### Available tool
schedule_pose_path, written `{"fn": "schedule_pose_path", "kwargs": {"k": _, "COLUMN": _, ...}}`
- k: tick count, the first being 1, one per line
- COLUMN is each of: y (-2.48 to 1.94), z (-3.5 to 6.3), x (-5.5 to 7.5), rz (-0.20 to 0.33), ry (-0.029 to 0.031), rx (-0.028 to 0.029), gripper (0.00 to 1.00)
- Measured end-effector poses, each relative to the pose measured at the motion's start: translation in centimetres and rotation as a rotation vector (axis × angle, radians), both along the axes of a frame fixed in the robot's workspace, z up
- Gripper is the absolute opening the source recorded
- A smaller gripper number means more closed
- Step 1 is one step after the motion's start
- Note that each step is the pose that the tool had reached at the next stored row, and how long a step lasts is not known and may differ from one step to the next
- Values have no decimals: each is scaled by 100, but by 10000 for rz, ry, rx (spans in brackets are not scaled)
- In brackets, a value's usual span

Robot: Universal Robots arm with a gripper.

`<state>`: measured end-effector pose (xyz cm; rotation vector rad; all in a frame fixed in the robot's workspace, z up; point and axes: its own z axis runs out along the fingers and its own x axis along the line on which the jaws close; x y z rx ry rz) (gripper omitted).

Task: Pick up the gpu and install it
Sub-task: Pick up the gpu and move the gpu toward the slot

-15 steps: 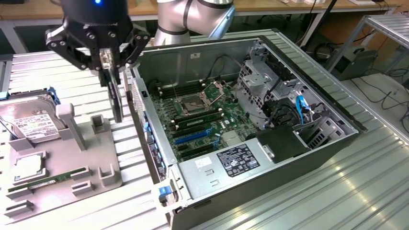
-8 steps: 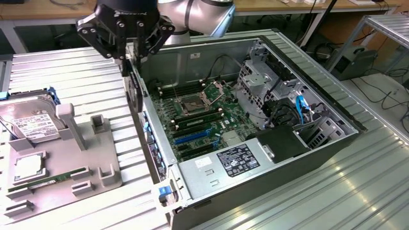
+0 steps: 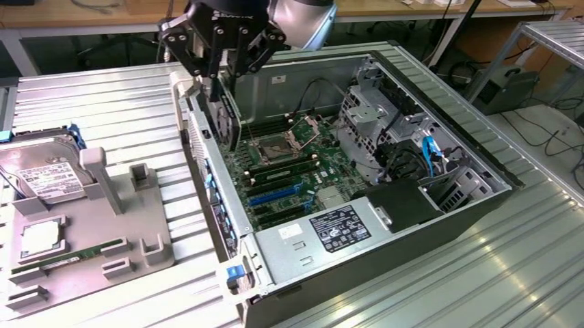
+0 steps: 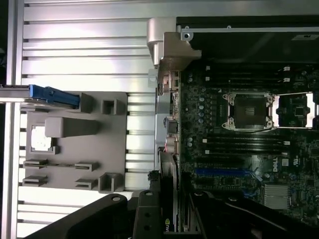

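**benchrat:** What's crowding that open PC case (image 3: 474, 205)?

**slotjockey:** Loads. There's the CPU socket (image 3: 273, 147), a blue slot (image 3: 273, 196), the power supply (image 3: 340, 229) and a blue cable (image 3: 429, 147). Outside, on the exterior view's left, a gray fixture (image 3: 137, 239) carries a hard drive (image 3: 41, 174) and a RAM stick (image 3: 68, 258).

**benchrat:** And the gpu (image 3: 228, 119)?

**slotjockey:** It's clamped in the gripper (image 3: 221, 78), hanging upright below the fingers and just inside the case wall nearest the fixture (small green mark on its edge in the wrist view). Can't tell if it touches the motherboard (image 3: 301, 174).
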<state>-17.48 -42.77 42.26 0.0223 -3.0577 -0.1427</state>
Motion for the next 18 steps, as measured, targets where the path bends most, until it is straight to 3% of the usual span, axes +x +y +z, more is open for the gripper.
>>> {"fn": "schedule_pose_path", "kwargs": {"k": 3, "y": 0, "z": -5, "x": 148, "rz": 0, "ry": 77, "rx": 33, "gripper": 26}}
{"fn": "schedule_pose_path", "kwargs": {"k": 8, "y": 0, "z": -41, "x": 407, "rz": -1, "ry": 142, "rx": 57, "gripper": 26}}
{"fn": "schedule_pose_path", "kwargs": {"k": 18, "y": -6, "z": -210, "x": 923, "rz": -1, "ry": 143, "rx": 60, "gripper": 26}}
